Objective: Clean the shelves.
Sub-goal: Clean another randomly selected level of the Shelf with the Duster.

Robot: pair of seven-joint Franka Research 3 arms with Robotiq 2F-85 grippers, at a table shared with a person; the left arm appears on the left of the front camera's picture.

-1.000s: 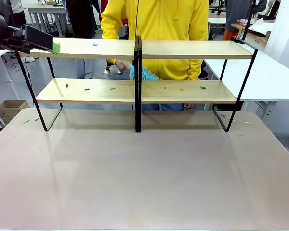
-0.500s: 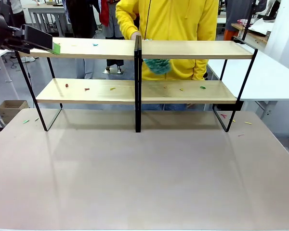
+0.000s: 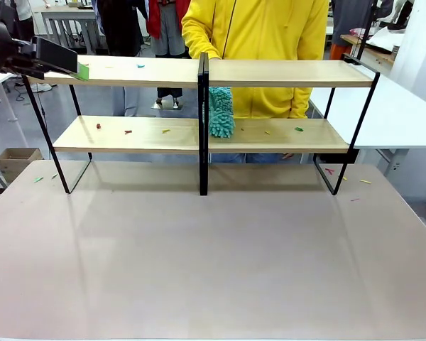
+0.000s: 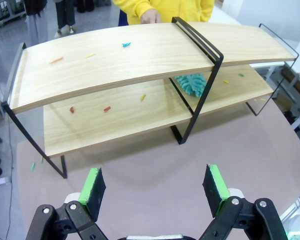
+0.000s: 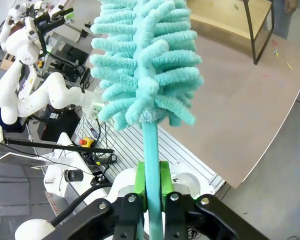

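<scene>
While shelves sit at far side of table w/ scraps on both levels, L gripper hangs wide open, empty; R gripper clamps duster handle. Risk, imo: sweep flicks scraps onto table, or head snags centre upright.
</scene>
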